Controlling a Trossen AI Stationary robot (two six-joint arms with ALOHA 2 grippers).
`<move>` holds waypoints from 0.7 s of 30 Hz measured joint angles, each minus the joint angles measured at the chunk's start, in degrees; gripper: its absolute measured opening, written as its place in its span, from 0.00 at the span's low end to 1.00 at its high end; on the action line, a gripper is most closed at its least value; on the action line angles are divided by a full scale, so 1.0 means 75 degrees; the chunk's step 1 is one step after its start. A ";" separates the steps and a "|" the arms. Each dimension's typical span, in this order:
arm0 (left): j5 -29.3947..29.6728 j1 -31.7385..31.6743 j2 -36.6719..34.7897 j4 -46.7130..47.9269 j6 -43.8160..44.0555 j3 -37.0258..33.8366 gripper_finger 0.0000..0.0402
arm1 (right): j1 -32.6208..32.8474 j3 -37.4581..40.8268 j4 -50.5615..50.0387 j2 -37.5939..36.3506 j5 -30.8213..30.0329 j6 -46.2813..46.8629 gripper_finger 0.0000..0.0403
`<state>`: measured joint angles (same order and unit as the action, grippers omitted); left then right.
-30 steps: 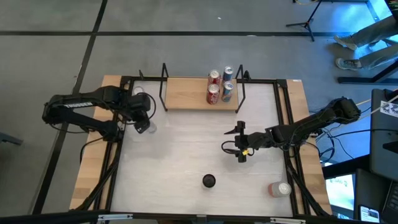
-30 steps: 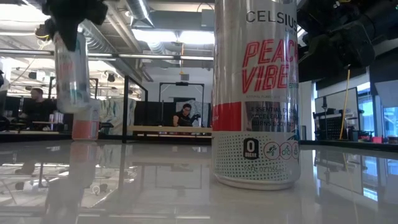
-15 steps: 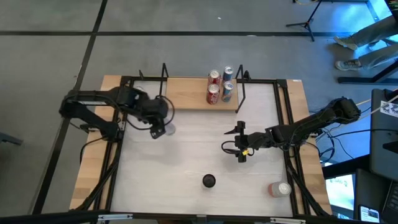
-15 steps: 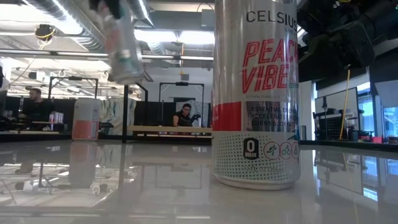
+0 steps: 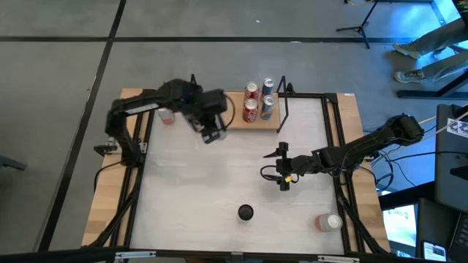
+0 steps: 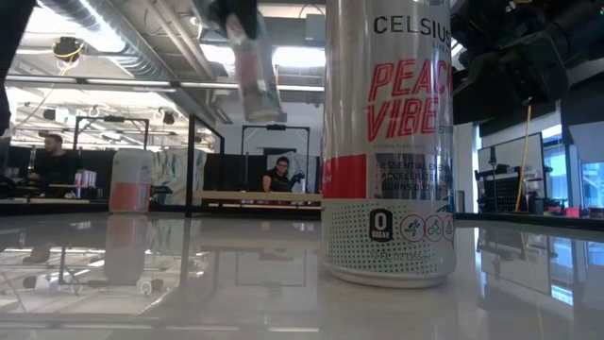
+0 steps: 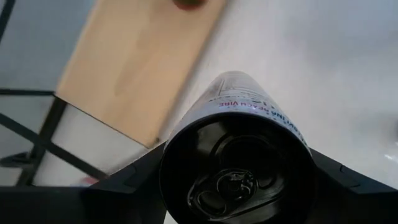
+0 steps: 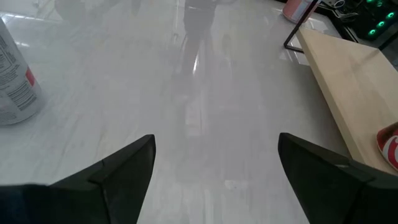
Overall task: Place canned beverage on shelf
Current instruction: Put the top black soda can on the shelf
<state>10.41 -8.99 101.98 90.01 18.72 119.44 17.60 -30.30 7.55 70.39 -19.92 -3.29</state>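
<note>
Can (image 7: pixel 239 155) | clamped in left gripper (image 5: pixel 211 130) beside shelf (image 5: pixel 219 109) | right gripper (image 5: pixel 281 166) spread, empty

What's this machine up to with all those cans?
It is stocking a small wooden shelf with drink cans. The left claw holds a can in the air by the shelf's front edge, beside the four cans already standing on the board. The right claw waits open over the middle of the table. Two more cans stand near the table's front: one in the middle, another at the right corner.
</note>
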 joint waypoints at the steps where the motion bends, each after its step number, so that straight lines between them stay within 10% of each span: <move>1: 0.0015 -0.0157 0.0157 0.0004 -0.0150 0.0180 0.61 | -0.0003 0.0000 0.0000 0.0000 -0.0003 0.0000 0.84; 21: -0.0254 -0.3061 0.2106 -0.1127 -0.2618 0.0740 0.61 | -0.0003 0.0001 0.0009 0.0000 -0.0003 -0.0003 0.84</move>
<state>8.50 -31.94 117.78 81.56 -0.92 124.99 17.58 -30.30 7.62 70.39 -19.94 -3.31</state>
